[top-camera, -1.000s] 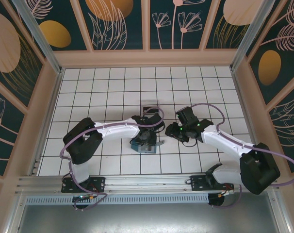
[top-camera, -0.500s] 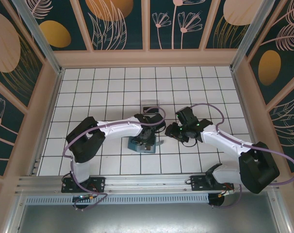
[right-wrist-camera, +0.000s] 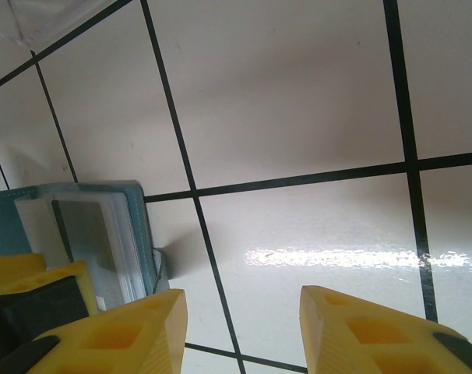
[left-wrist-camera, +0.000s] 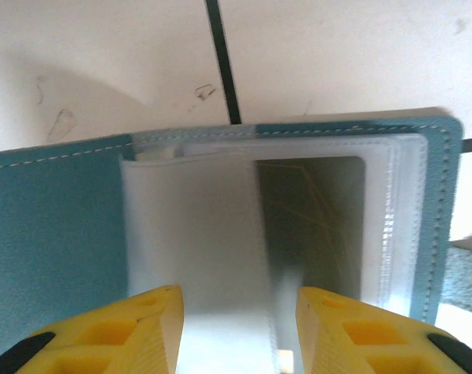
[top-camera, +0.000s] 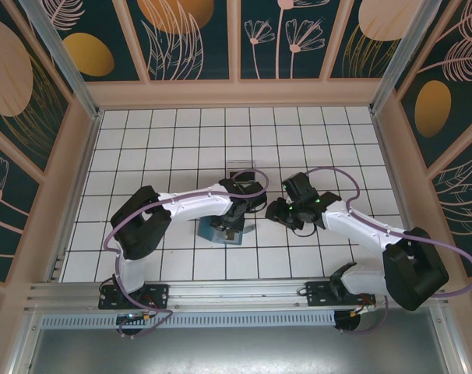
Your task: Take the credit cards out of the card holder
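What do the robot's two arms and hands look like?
Both the left arm and right arm have white tubular links with bulky black joints, each trailed by a looping purple cable. Green lights glow near the right wrist. The left hand and right hand each have two blocky yellow fingers with recessed pockets.
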`<state>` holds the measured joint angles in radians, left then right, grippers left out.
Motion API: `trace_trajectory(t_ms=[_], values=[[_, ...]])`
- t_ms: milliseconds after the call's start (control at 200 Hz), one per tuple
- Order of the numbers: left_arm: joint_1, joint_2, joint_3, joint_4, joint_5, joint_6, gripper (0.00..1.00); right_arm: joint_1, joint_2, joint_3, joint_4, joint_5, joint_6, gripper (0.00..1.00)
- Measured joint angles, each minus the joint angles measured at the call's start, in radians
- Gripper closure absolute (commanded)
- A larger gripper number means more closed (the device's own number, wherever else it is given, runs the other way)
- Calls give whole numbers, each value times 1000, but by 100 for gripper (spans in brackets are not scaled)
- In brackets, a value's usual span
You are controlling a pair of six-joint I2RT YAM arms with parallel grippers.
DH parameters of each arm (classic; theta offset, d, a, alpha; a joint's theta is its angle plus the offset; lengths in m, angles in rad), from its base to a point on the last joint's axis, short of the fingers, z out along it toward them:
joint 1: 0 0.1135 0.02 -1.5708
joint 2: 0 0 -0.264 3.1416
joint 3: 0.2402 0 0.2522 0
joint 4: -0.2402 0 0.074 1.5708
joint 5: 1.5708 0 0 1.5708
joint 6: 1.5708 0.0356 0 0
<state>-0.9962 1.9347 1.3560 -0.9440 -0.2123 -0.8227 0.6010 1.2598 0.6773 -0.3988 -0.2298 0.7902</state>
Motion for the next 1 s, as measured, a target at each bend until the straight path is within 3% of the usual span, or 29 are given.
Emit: trace_trajectory(t_ms=[500, 1001], values=[[0, 2, 4, -84, -74, 18, 55, 5, 2, 0, 3, -7, 0, 56], [6, -61, -69, -77, -122, 37, 54, 148, 195, 97, 15, -8, -8, 55]])
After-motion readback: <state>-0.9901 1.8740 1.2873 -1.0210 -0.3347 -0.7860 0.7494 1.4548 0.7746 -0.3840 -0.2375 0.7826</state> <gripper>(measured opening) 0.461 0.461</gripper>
